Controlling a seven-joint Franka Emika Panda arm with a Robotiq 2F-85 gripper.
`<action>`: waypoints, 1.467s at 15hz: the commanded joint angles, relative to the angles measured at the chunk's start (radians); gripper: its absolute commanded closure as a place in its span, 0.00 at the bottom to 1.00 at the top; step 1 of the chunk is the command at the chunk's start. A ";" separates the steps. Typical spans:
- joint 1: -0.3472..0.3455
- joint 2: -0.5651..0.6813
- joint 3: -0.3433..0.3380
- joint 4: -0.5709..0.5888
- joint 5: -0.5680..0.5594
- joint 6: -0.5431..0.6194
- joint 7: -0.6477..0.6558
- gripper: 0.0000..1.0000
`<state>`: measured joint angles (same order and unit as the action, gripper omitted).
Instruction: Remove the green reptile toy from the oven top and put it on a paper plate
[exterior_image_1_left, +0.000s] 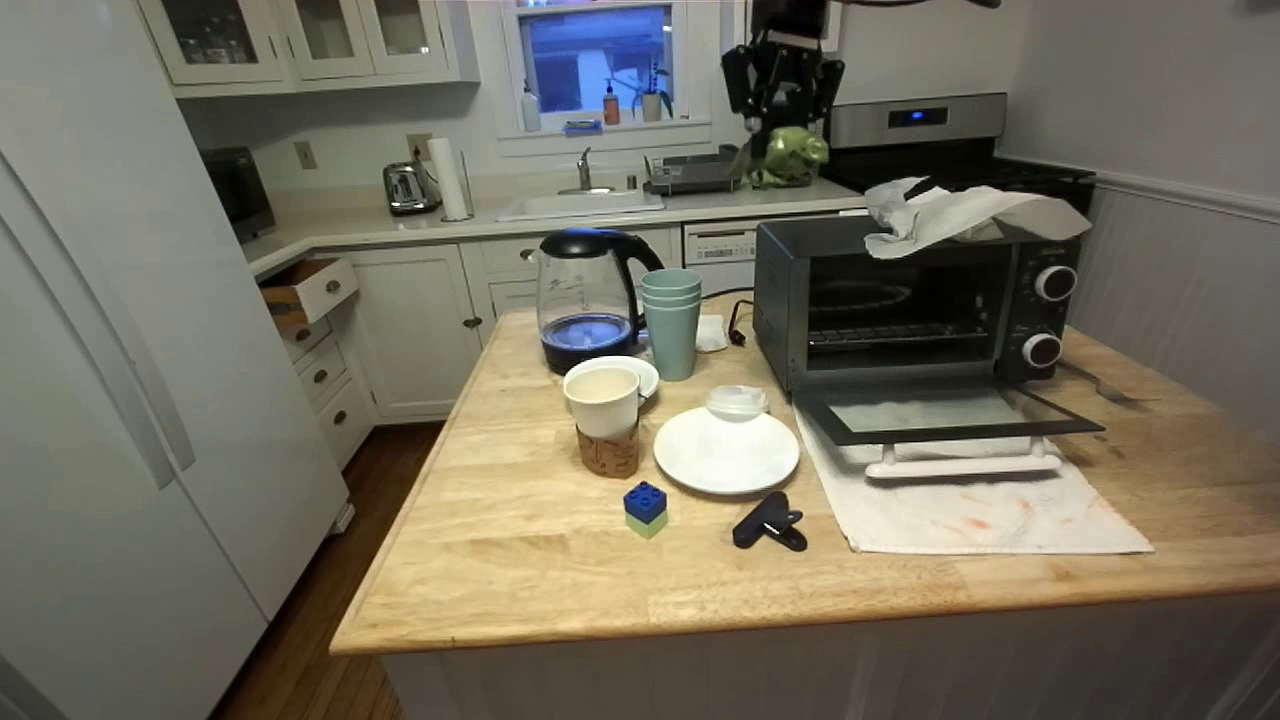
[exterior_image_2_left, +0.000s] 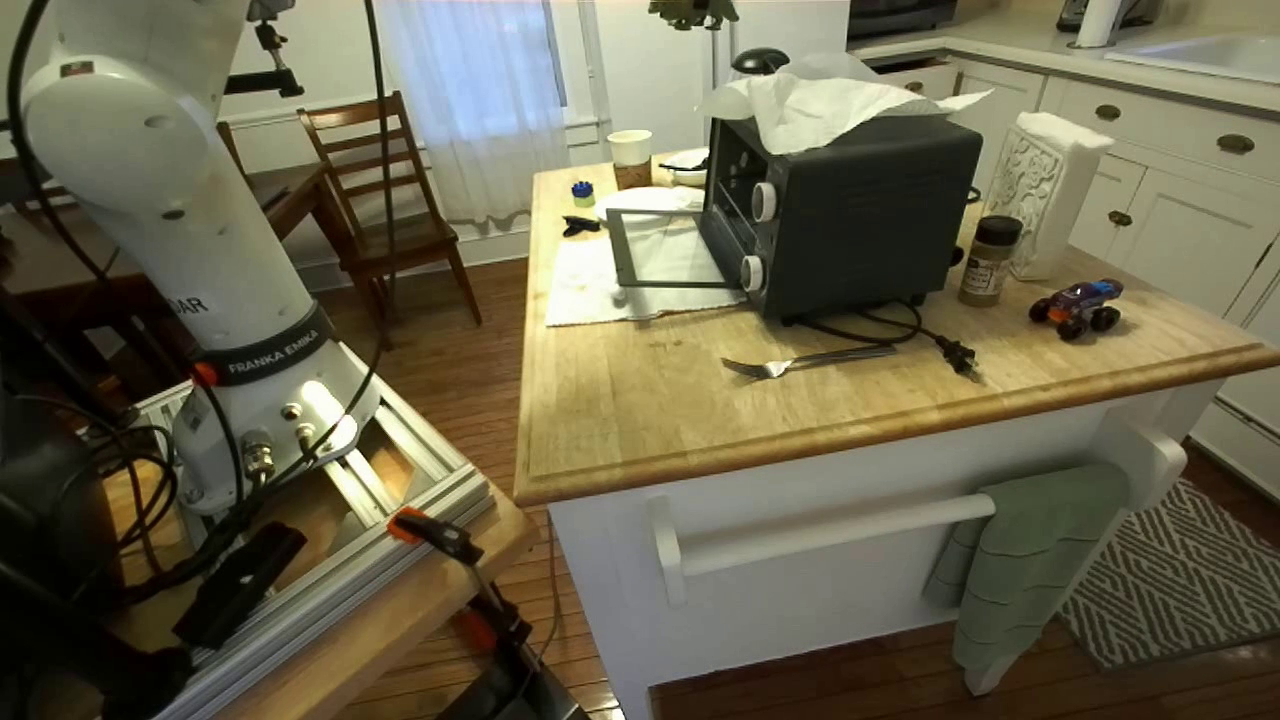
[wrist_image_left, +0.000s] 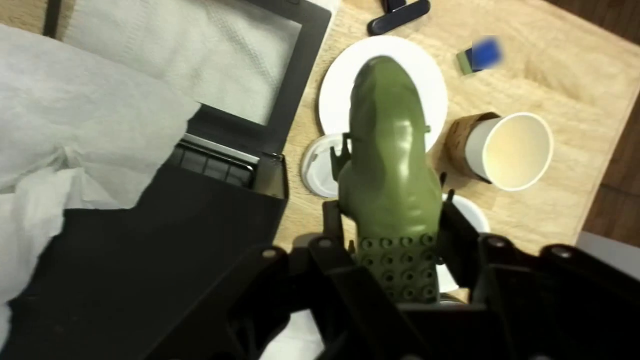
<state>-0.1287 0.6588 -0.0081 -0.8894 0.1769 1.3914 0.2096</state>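
Claw (wrist_image_left: 392, 224) closed on green reptile toy (wrist_image_left: 392, 165) near studded end (wrist_image_left: 398, 266), toy aloft. Probably light, stiff, smooth enough to slip; firm hold across thick body advisable.

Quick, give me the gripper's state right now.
Gripper: closed, holding the green reptile toy up in the air.

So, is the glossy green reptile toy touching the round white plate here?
Apart. In an exterior view, the green reptile toy hangs well above the round white plate, with open space between; their overlap in the wrist view is just perspective.
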 joint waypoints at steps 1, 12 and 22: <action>-0.049 -0.021 0.058 -0.065 0.126 0.031 -0.089 0.76; -0.048 0.027 0.068 -0.063 0.163 0.033 -0.110 0.76; -0.102 0.056 0.108 -0.369 0.359 0.224 -0.371 0.76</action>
<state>-0.2123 0.7560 0.0923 -1.1331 0.4837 1.5489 -0.1001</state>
